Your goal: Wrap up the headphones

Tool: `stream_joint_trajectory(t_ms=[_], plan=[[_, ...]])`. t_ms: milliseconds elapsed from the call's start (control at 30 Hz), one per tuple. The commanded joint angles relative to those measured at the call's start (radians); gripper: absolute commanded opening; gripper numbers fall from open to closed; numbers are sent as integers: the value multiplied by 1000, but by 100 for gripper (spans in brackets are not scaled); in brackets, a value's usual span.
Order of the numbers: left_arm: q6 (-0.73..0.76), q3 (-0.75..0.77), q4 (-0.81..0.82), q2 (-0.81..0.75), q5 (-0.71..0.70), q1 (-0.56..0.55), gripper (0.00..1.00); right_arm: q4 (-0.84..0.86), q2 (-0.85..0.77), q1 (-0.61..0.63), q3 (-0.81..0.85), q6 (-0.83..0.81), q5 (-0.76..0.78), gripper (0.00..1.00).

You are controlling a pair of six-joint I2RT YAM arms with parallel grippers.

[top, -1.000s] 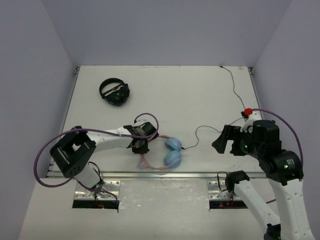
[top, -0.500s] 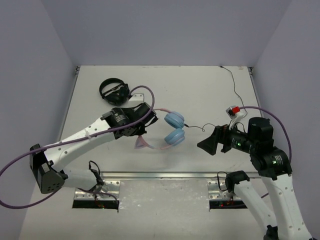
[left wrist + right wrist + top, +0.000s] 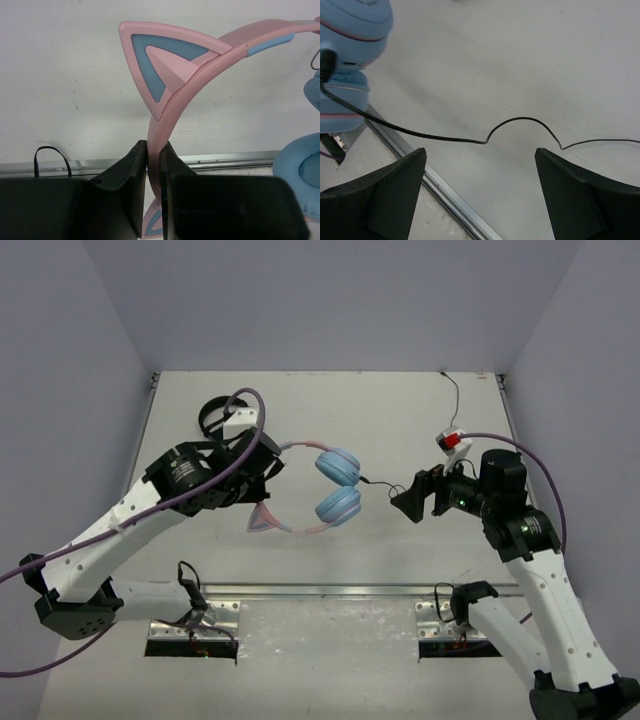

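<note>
Here the left claw is clenched on the pink headband of the headphones, its two black fingers pressed flat against either side of the band just below one cat ear; in the top view this claw sits left of centre over the worktop, with the band curving away from it to the right and towards the near edge; the two light blue ear cups lie side by side at the right end of the band, roughly mid-worktop, one a little farther than the other; the headphones look to be held up off the surface, though how far I cannot tell; a thin black cable leaves the cups and runs right, towards the right claw; that claw is released, its jaws spread wide and gripping nothing; from its own wrist camera the right claw points more sideways than down, towards the cable, which hangs in the air above the pale surface between and beyond the fingers without touching them; an all-black pair of headphones lies at the far left, partly hidden by the left arm.
</note>
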Motion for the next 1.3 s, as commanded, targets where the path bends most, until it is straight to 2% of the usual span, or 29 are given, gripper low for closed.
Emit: stream_joint_trajectory(t_ms=[0,133,267,367,500,533,667,867,933,967,1033,1067,1100,1167,1267], plan=[[-8,51,52,-54,62,-1,0,133,1,2,-20,-55,-22,89],[-14,86,81,-67,124,-1,0,173,36,2,-26,-43,-91,78],[-11,146,107,-56,205,1,0,349,61,3,-88,44,-136,73],[-11,201,106,-28,257,-1,0,464,97,2,-107,150,-191,73],[-25,259,101,-19,291,-1,0,571,144,3,-119,205,-211,73],[-29,281,98,-19,297,-1,0,610,151,2,-116,210,-205,76],[-40,339,45,4,262,-1,0,616,173,2,-95,195,-139,85],[-74,350,21,5,213,1,0,542,121,2,-133,101,-65,88],[-74,353,21,15,219,1,0,547,139,2,-141,87,-90,74],[-74,359,21,18,219,1,0,555,150,3,-141,101,-111,55],[-74,373,21,27,208,1,0,593,185,2,-147,124,-189,40],[-75,394,21,30,202,1,0,619,193,2,-158,164,-203,28],[-80,405,21,38,191,1,0,671,199,2,-185,182,-226,22],[-80,433,21,48,179,1,0,722,199,2,-213,245,-239,1],[-65,474,22,65,109,1,0,734,171,2,-236,285,-225,1]])
